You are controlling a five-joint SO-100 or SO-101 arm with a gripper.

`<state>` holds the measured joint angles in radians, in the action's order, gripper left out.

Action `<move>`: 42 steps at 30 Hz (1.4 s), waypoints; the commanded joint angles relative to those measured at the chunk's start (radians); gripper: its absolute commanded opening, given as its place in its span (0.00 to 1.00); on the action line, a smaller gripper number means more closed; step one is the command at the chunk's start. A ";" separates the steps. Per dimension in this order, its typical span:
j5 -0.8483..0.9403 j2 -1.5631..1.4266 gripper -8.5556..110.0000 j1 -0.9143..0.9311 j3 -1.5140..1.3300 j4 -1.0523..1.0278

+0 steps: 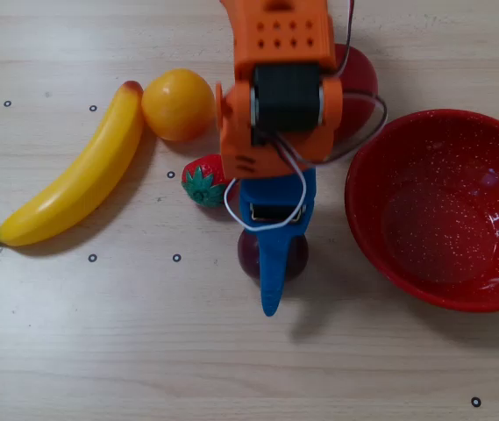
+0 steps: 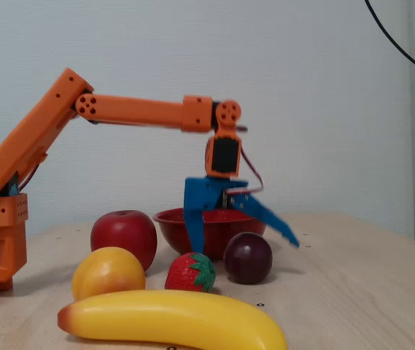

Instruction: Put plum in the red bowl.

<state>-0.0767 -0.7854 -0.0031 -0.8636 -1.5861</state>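
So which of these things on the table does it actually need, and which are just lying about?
Needed for the job:
- plum, sitting on the table under the open blue pincer
- red bowl, empty

Just lying about:
- apple
- orange
- strawberry
- banana

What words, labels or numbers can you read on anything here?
None. The orange arm, the blue hand, the plum, the red bowl and the other fruit carry no lettering. The table shows only small printed ring marks, not text.
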 commanded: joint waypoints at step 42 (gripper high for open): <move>-0.003 0.041 0.57 0.005 0.104 0.178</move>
<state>-0.0568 -0.7225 -0.0031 -0.8130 -1.4450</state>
